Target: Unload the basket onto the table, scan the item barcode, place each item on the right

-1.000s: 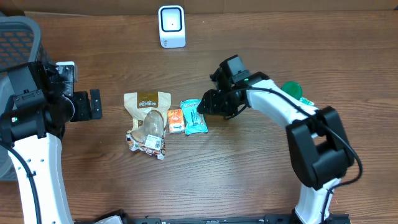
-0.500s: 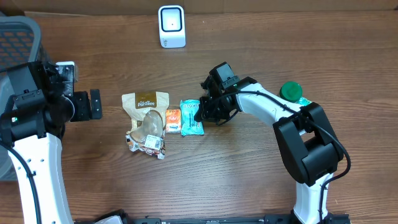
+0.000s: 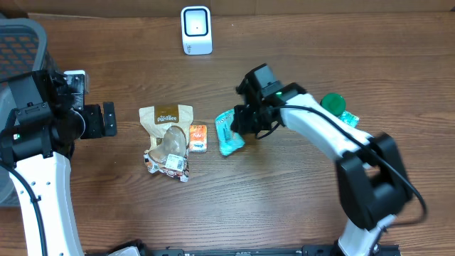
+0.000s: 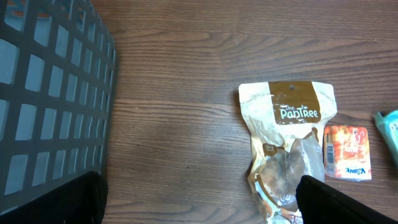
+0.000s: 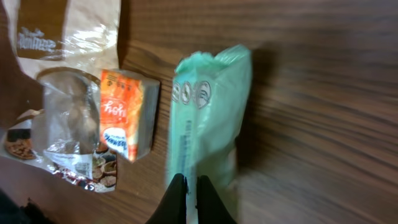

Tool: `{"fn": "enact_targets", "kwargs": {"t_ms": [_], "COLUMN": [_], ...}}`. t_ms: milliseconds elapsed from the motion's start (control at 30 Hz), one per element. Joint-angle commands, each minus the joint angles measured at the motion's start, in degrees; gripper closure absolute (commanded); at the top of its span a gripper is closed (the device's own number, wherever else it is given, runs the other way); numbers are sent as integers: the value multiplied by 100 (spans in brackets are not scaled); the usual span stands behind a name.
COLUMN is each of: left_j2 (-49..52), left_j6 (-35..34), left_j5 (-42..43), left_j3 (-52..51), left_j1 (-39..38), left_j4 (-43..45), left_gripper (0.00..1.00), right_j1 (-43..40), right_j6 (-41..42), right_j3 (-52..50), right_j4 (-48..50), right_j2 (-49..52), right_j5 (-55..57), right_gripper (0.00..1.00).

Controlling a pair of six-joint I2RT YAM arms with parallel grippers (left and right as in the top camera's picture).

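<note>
The mesh basket (image 3: 21, 43) is cut off at the left edge, the left hand (image 3: 105, 119) is spread wide and empty near the PanTree pouch (image 3: 167, 117), then comes the orange packet (image 3: 198, 138), and just right of it the teal packet (image 3: 229, 133) tilts on the worktop (image 3: 284, 206), pinched in the closed right hand (image 5: 188, 194), whose fingertips only the blurred wrist view shows.

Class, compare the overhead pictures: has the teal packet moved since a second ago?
Yes. The teal packet has shifted right, away from the orange packet it lay against. It now sits tilted, pinched by the right gripper.

Table (image 3: 284, 206) — matt wood grain; teal packet (image 3: 227, 134) — glossy plastic film.
</note>
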Motion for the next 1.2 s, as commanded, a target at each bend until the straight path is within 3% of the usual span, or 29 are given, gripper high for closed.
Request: {"fn": "enact_targets", "kwargs": {"t_ms": [0, 133, 233, 367, 467, 833, 1167], "left_j2": [-11, -11, -11, -11, -11, -11, -11], "left_j6": [-85, -85, -85, -85, -85, -85, -85], "left_j5": [-20, -20, -20, -20, -20, -20, -20], "left_j3": [63, 63, 63, 63, 63, 63, 63], "left_j1": [-2, -2, -2, -2, -2, -2, -2], "left_j4": [2, 2, 2, 2, 2, 2, 2], "left_gripper": [0, 0, 1, 0, 0, 0, 0], "right_j1": [-46, 79, 111, 111, 111, -540, -479], "right_j6": [-68, -74, -96, -608, -1106, -1884, -1947], "right_j3": [326, 476, 472, 468, 468, 468, 468], "right_j4": [-363, -979, -1145, -1023, -868, -828, -804], "right_j2": [-763, -955, -894, -627, -323, 704, 1233], "right_j5": [1191, 2426, 2551, 2319, 1961, -461, -1021], "right_gripper": [96, 96, 96, 65, 50, 50, 50]}}
